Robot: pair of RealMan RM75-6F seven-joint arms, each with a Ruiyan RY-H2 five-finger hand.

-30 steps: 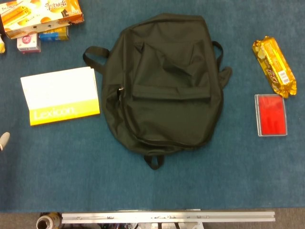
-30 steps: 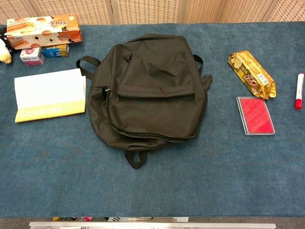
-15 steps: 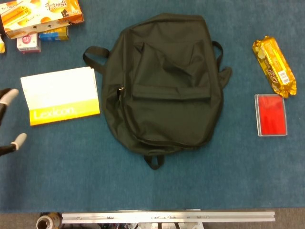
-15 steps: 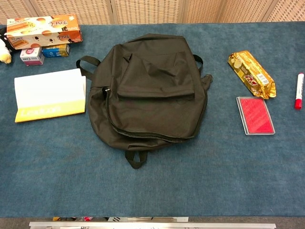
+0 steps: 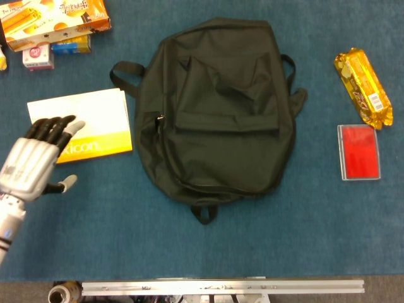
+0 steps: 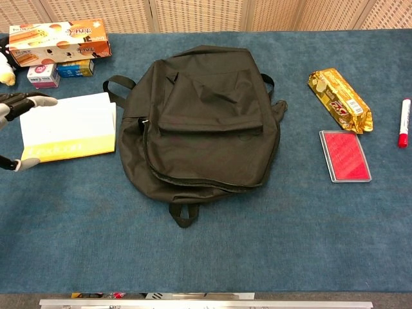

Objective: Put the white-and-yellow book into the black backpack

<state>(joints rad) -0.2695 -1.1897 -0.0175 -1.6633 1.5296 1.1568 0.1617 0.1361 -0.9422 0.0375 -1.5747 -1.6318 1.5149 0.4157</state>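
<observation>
Book (image 5: 82,123) lies flat on table (image 5: 252,233), just left of backpack (image 5: 218,107). Left hand (image 5: 35,161) hovers over book's left edge, fingers (image 5: 57,126) spread wide, holding nothing. Backpack lies flat.

The yellow band of the white-and-yellow book (image 5: 88,126) shows the white letters "xicon", the word's start hidden behind the left hand (image 5: 35,161); other packaging print is too small to read.
</observation>
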